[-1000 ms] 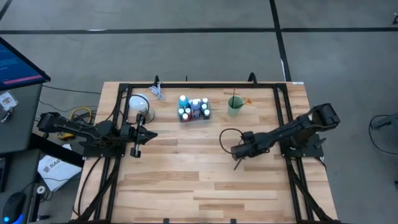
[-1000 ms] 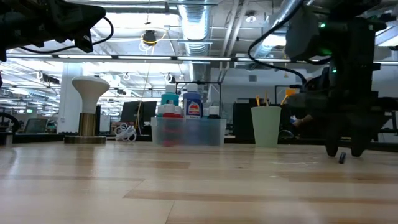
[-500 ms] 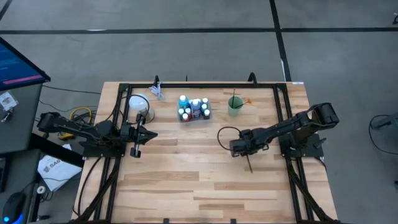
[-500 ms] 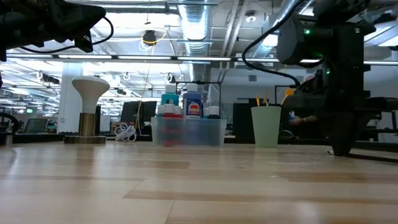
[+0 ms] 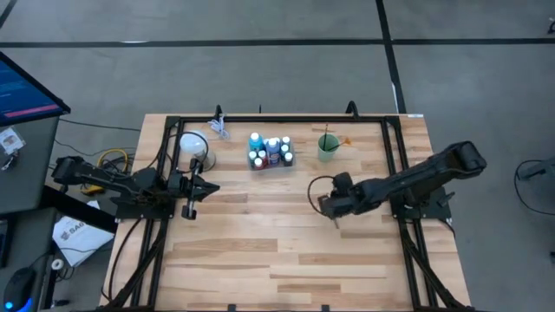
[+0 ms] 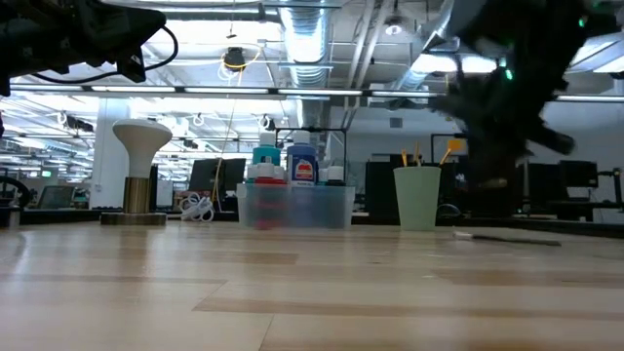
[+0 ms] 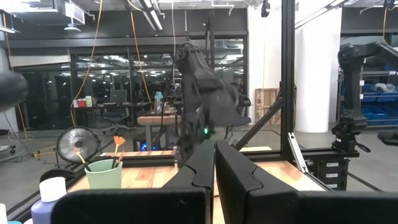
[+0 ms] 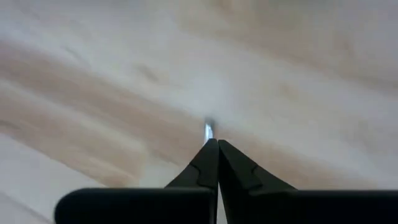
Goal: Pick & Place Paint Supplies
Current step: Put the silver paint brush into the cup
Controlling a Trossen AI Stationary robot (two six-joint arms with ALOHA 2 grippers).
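Observation:
My right gripper (image 5: 335, 213) (image 8: 217, 144) is shut at the table's middle right, tilted steeply down. A thin silvery sliver of a brush (image 8: 208, 130) shows past its fingertips. In the low view the thin dark brush (image 6: 507, 237) runs almost level, on the wood, beneath the blurred gripper. Several white-capped paint bottles stand in the clear tray (image 5: 270, 152) (image 6: 295, 205) at the far middle. The green cup (image 5: 327, 147) (image 6: 417, 197) to its right holds more brushes. My left gripper (image 5: 191, 208) (image 7: 214, 152) waits shut at the left, holding nothing. My right gripper is above the brush with nothing between its two shut fingertips, coming from above and slanting down. Only a short silvery bit (image 8: 208, 132) shows beyond the tips; the fingers hide the rest.
A white mushroom-shaped lamp (image 5: 192, 143) (image 6: 141, 166) stands at the far left, with a small white thing (image 5: 220, 130) beside it. Black frame rails (image 5: 395, 165) run along both sides and the far edge. Bare wood stretches across the near half of the table.
My right gripper stood open over the brush on the table, shut, then rose and rolled its wrist. The brush, which lay pointing toward the near edge, now sits closer under the gripper and has swung toward the table's left.

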